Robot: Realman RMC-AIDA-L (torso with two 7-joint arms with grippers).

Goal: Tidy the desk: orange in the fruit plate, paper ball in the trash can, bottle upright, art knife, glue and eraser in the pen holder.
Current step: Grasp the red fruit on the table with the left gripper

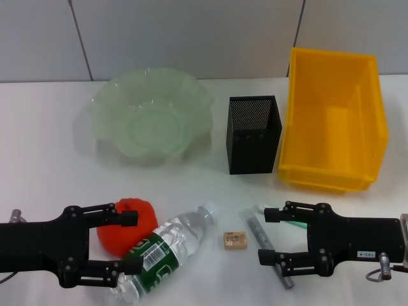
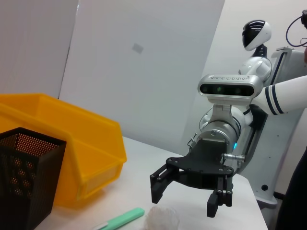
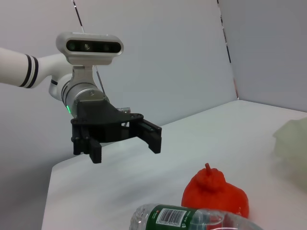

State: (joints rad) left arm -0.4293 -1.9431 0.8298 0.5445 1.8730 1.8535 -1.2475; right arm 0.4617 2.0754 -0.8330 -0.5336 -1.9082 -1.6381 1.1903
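Note:
A red-orange orange [image 1: 125, 231] lies at the front left, also in the right wrist view [image 3: 215, 190]. A clear bottle [image 1: 167, 252] with a green label lies on its side beside it. A tan eraser [image 1: 234, 240], a grey art knife [image 1: 262, 242] and a green glue stick [image 1: 294, 223] lie at the front middle. My left gripper [image 1: 131, 242] is open, its fingers either side of the orange and bottle in the head view. My right gripper [image 1: 268, 236] is open over the knife and glue. A paper ball shows at the bottom of the left wrist view.
A pale green glass fruit plate [image 1: 108, 102] stands at the back left. A black mesh pen holder [image 1: 254, 137] is at the back middle. A yellow bin [image 1: 335, 121] stands to its right. The other arm's gripper shows open in each wrist view [image 2: 187, 199] [image 3: 124, 148].

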